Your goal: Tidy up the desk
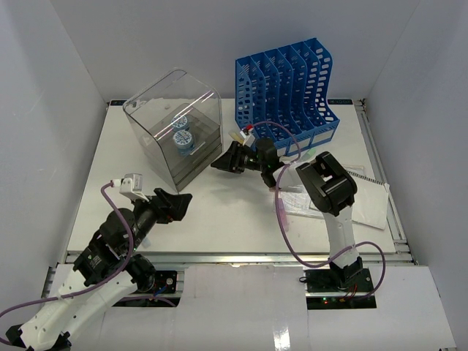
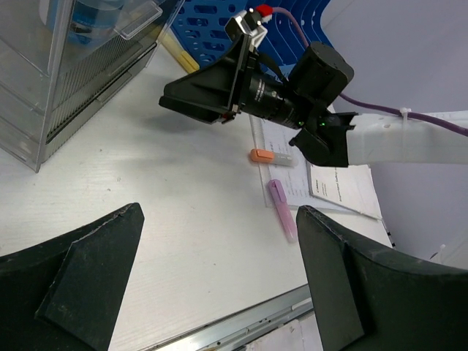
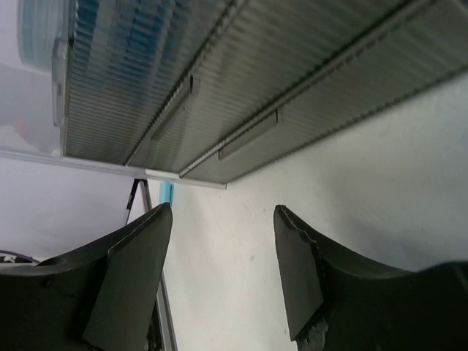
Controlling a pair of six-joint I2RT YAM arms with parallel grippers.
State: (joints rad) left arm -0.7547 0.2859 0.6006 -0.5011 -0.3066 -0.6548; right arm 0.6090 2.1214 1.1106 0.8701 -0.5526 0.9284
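The desk (image 1: 219,212) is a white tabletop with a metal rail at its front edge. My left gripper (image 1: 179,203) is open and empty, high over the front left of the desk; its wrist view (image 2: 219,219) shows bare desk between the fingers. My right gripper (image 1: 223,162) is open and empty, reaching left toward the front of the clear drawer box (image 1: 175,131). The right wrist view (image 3: 223,219) shows the box's lower drawers (image 3: 256,73) just ahead. A pink highlighter (image 2: 281,210) and an orange-capped item (image 2: 267,156) lie on the desk under the right arm.
A blue slotted file rack (image 1: 289,88) stands at the back right. Loose papers and a spiral notebook (image 1: 365,197) lie at the right. The drawer box holds blue-and-white rolls (image 1: 181,133). White walls enclose the desk.
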